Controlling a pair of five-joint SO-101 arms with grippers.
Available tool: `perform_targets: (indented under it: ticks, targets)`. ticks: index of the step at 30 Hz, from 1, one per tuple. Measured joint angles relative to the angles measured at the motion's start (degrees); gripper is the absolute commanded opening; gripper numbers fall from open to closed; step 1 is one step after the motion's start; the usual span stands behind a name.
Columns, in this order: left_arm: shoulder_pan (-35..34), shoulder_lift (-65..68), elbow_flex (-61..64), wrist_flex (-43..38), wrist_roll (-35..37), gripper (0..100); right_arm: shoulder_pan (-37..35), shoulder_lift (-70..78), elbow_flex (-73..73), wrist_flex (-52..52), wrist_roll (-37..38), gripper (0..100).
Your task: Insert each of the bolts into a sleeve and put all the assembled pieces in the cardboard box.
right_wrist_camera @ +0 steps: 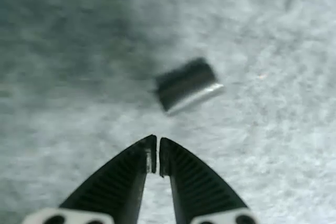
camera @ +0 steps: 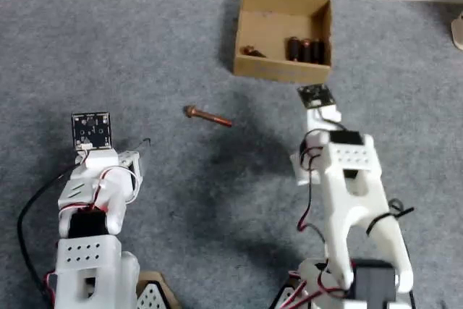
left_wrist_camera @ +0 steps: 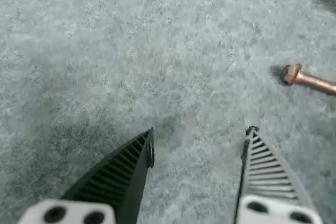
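Bolt (camera: 208,116): coppery shank, flanged head.

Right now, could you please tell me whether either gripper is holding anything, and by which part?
Nothing is held. The left gripper is open and empty; the right gripper is shut on nothing, and the sleeve lies loose on the carpet beyond it.

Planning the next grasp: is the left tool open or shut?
Open. The left tool has its fingers spread wide, with bare carpet between them.
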Motion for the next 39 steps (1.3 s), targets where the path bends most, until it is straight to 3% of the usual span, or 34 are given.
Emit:
perform_targets:
  ticks: [7,14,28,33,39]
  targets:
    - [3.6,0.0,-6.6,11.4,0.0,26,-2.6,-5.5,5.7,-4.5,-6.9,0.5]
    - [6.1,0.0,-6.8,11.7,-0.2,26,-2.6,-5.6,10.0,-9.6,-10.1,0.5]
    - [6.2,0.0,-5.7,11.7,-0.2,26,-2.0,-5.6,5.8,-10.2,-28.7,0.6]
    - [6.2,0.0,-5.1,11.7,-0.2,26,0.2,-5.6,5.6,-14.2,-32.5,7.0]
    - [6.2,0.0,-5.1,11.7,-0.2,26,2.2,-5.6,5.6,-15.2,-34.7,7.7]
